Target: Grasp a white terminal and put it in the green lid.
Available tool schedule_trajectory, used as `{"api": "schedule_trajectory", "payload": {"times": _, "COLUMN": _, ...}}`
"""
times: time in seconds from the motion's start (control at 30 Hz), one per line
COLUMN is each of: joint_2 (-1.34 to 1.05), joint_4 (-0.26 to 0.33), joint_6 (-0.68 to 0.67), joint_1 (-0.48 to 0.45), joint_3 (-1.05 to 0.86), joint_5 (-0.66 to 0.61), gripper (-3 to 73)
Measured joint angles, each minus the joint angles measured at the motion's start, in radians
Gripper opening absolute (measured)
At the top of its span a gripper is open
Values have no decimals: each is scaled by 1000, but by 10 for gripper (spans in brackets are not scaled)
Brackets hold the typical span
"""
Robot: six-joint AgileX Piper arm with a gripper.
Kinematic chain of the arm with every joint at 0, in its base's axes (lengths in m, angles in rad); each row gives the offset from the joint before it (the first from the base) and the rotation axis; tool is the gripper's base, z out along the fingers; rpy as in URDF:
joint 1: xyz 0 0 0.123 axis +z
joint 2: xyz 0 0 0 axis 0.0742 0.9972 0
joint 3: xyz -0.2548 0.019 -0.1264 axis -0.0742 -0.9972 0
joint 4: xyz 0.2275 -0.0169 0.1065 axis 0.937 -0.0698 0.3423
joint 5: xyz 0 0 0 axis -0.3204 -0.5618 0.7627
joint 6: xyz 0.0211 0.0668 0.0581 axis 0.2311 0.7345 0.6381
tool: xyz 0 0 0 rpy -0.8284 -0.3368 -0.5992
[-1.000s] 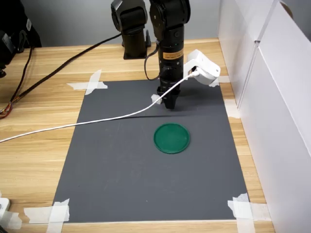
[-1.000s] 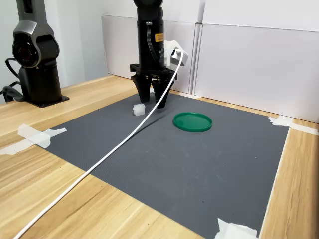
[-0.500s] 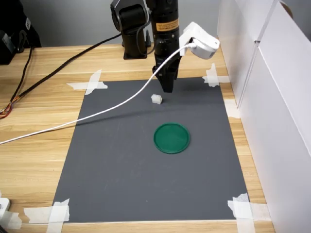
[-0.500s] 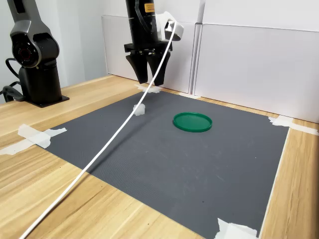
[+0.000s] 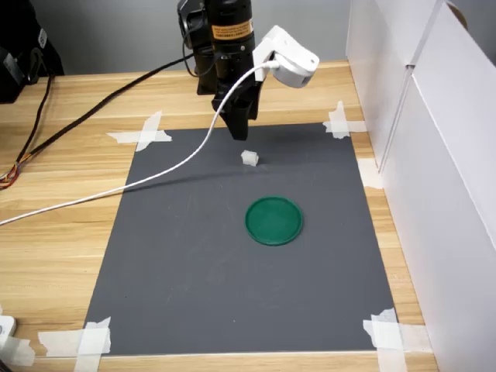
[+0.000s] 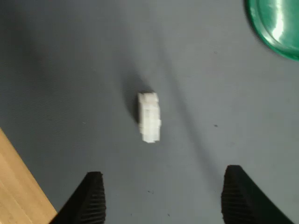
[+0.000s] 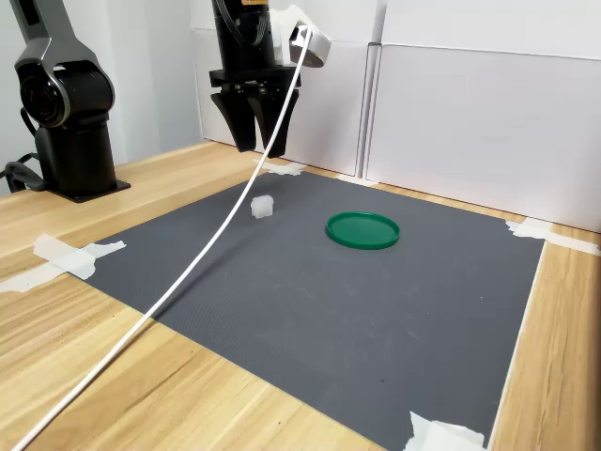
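The white terminal lies alone on the dark grey mat, apart from everything. The green lid rests flat on the mat with nothing in it; only its rim shows in the wrist view. My gripper hangs open in the air above and just behind the terminal, on the side away from the lid. Its two black fingertips stand wide apart with nothing between them.
A white cable trails from the wrist camera across the mat to the first exterior view's left. White panel walls border one side. My own black arm's base stands off the mat. Tape strips hold the mat's corners.
The gripper has risen from the mat and shifted toward the first exterior view's left, away from the lid. The terminal, close beside the fingers a second ago, now lies uncovered and has not moved.
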Motion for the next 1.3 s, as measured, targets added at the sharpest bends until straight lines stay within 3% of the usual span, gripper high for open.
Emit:
{"api": "schedule_trajectory", "payload": {"times": 0.13, "joint_2": -1, "joint_4": 9, "joint_6": -25, "joint_1": -2, "joint_3": -41, "joint_5": 10, "gripper": 616}}
{"api": "schedule_trajectory", "payload": {"times": 0.4, "joint_2": 4, "joint_4": -8, "joint_6": -25, "joint_1": -3, "joint_3": -153, "joint_5": 184, "gripper": 616}}
{"api": "schedule_trajectory", "payload": {"times": 0.97, "joint_2": 183, "joint_4": -12, "joint_6": -4, "joint_1": -3, "joint_3": -153, "joint_5": 275, "gripper": 615}}
{"api": "schedule_trajectory", "payload": {"times": 1.17, "joint_2": 191, "joint_4": -12, "joint_6": -4, "joint_1": -3, "joint_3": -153, "joint_5": 295, "gripper": 538}}
{"api": "schedule_trajectory", "payload": {"times": 1.3, "joint_2": 202, "joint_4": -12, "joint_6": 11, "joint_1": -3, "joint_3": -153, "joint_5": 292, "gripper": 309}}
